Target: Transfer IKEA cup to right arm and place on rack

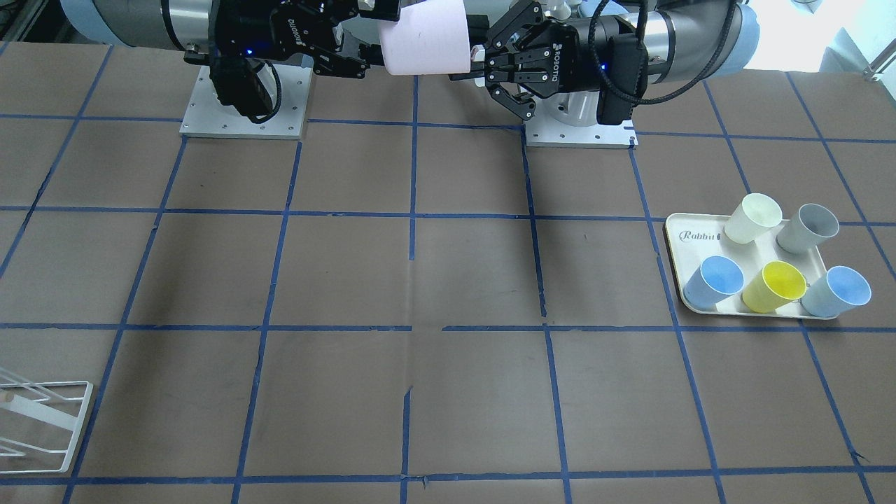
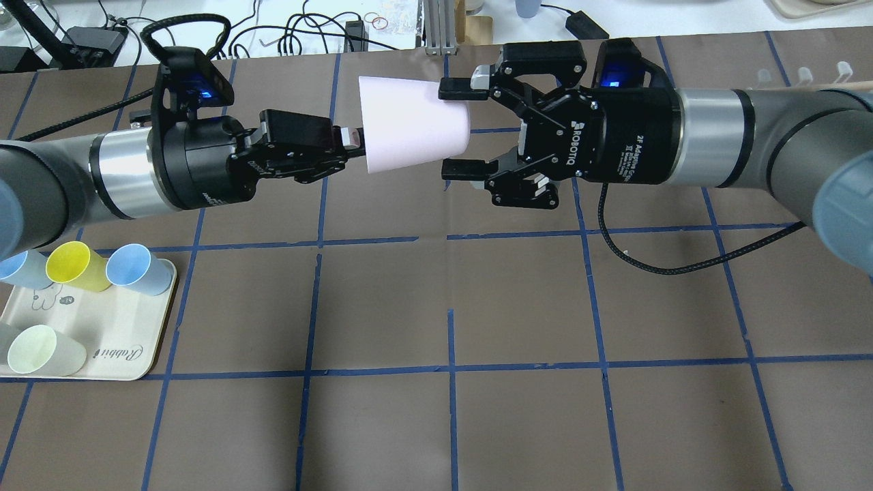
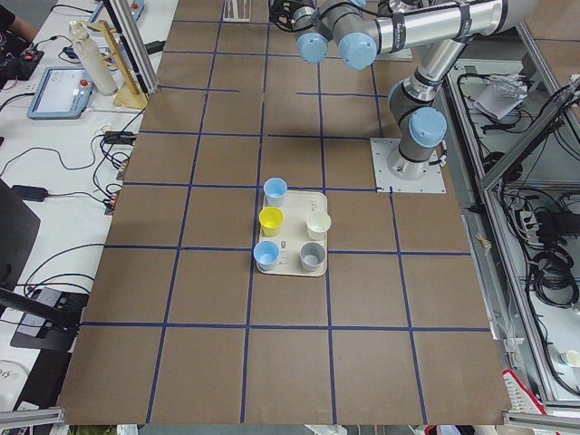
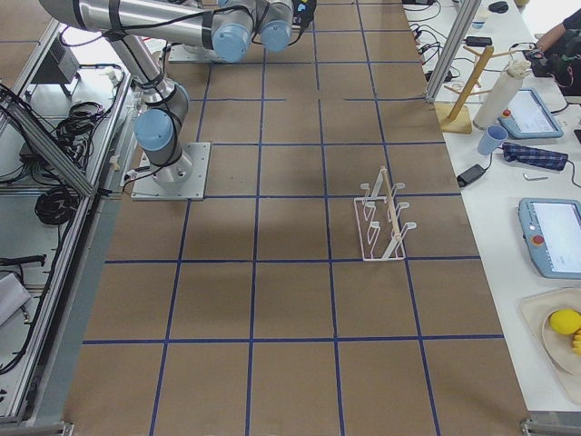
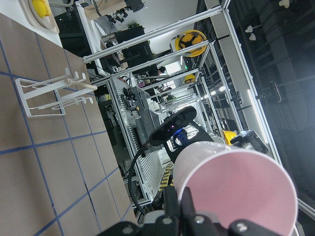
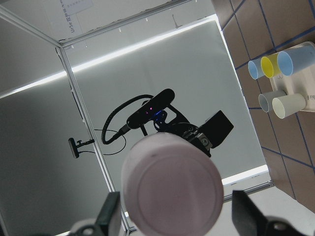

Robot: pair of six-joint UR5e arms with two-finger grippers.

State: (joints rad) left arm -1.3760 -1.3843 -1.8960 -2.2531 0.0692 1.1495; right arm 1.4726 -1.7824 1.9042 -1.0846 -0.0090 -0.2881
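The IKEA cup (image 2: 412, 126), pale pink, hangs on its side high above the table between the two arms. My left gripper (image 2: 351, 140) is shut on its wide rim. My right gripper (image 2: 464, 129) is open, with one finger on each side of the cup's narrow base; I cannot tell whether they touch it. In the front view the cup (image 1: 423, 38) is at the top centre. The left wrist view shows its inside (image 5: 236, 196). The right wrist view shows its base (image 6: 172, 189). The white wire rack (image 1: 42, 420) stands at the table's right end (image 4: 381, 222).
A cream tray (image 1: 682, 231) marked "Rabbit" at the table's left end holds several cups: blue, yellow, cream and grey. It also shows in the overhead view (image 2: 109, 327). The arms' base plates (image 1: 241, 112) sit at the table's robot side.
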